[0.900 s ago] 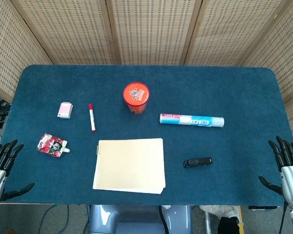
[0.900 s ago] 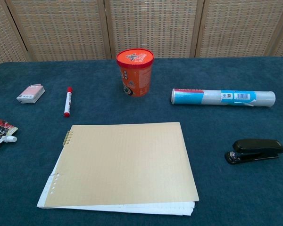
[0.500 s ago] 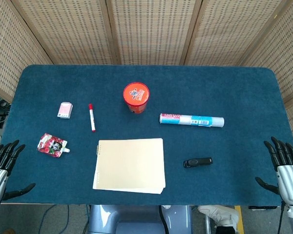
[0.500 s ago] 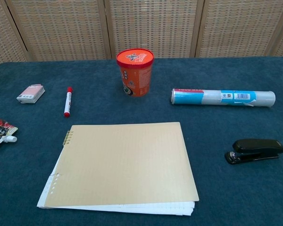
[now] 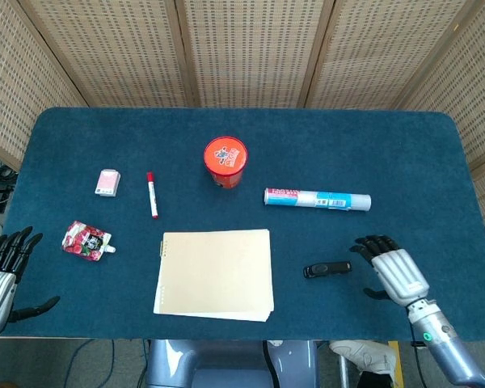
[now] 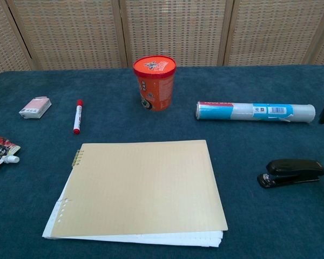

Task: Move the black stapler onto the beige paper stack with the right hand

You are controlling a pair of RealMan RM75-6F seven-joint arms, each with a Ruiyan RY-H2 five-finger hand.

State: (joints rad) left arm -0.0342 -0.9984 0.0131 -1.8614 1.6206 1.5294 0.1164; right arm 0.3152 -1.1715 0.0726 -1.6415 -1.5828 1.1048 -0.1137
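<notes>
Blue cloth-covered table (image 5: 372, 145), backed by woven wicker screen panels (image 5: 250, 48).

Orange cup (image 5: 225, 162) with red lid, upright, at the centre toward the far side.

Plastic-wrapped roll (image 5: 317, 199) with blue and white label, lying on its side to the right of the cup, well apart from it.

Red marker (image 5: 152, 195), capped, lying left of the cup, cap end toward the far edge.

Small pink pack (image 5: 107, 183), lying just left of the marker.

Red printed pouch (image 5: 86, 240) with white spout, lying near the table's left edge, nearer than the pink pack.
</notes>
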